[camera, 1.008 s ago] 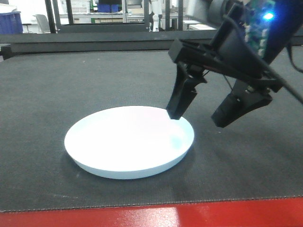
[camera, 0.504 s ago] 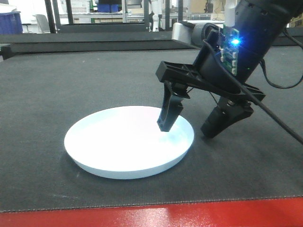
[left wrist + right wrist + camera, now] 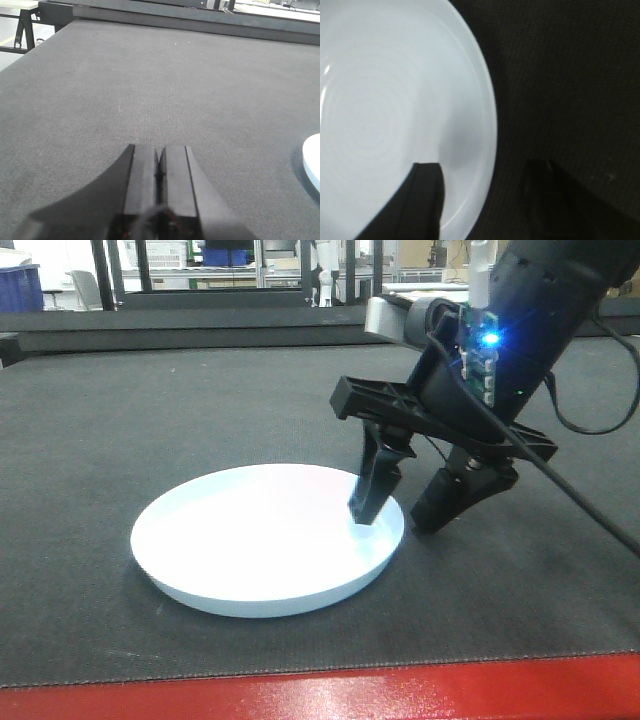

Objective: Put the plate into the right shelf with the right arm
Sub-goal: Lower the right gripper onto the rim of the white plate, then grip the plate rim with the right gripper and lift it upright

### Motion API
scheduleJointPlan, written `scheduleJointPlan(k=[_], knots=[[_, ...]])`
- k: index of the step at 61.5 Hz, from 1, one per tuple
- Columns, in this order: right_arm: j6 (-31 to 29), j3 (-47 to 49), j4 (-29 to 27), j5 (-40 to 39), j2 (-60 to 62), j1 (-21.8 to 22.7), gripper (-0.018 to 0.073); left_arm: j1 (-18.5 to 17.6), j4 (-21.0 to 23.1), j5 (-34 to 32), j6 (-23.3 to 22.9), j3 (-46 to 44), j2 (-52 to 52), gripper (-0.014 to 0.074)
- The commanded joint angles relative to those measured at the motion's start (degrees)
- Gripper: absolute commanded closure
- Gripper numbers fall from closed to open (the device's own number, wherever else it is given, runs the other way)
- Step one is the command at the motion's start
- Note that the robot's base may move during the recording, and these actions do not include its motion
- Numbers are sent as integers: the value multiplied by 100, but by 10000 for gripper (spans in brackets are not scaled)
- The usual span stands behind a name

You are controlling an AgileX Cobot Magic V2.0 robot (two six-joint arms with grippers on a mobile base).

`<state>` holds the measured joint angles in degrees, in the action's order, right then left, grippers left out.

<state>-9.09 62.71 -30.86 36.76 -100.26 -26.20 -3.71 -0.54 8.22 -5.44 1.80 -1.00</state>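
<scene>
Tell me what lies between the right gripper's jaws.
The right gripper straddles the plate rim: one jaw inside, one over the black mat. Right wrist view shows it.

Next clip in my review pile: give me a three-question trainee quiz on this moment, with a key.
1. True or false: the plate rests on the dark mat.
2. The right gripper has its jaws: A) shut above the plate; B) open, straddling the plate's rim, one inside and one outside; C) clamped on a lifted plate.
3. What does the left gripper hold?
Key: 1 true. 2 B. 3 Nothing; its jaws are shut, with only mat beneath them.
</scene>
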Motion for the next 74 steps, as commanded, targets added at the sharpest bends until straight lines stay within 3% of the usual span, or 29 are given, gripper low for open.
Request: scheduleJointPlan(k=[1,7,21,28,41,52,74], knots=[[-38,124,-288,-21,119,-14,295,-38,13,-483,-34,57,-24,643],[-38,124,-288,-18,114,-9,365,-38,13,-483,-34,57,-24,643],[-38,124,-288,-51,114,2,415,-38,13,-483,-34,57,-24,643],[-38,130,-277,-26,146,23,494,-38,13,-483,-34,57,-24,643],[-38,135,-278,-33,636,222,488,-38,13,-483,-34,57,-24,643],[-38,119,-178,-46,1604,420,488,-38,13,-483,-34,57,-24,643],[-42,-199,660,-551,4306,419,488,-38,13,-483,-34,57,-24,643]])
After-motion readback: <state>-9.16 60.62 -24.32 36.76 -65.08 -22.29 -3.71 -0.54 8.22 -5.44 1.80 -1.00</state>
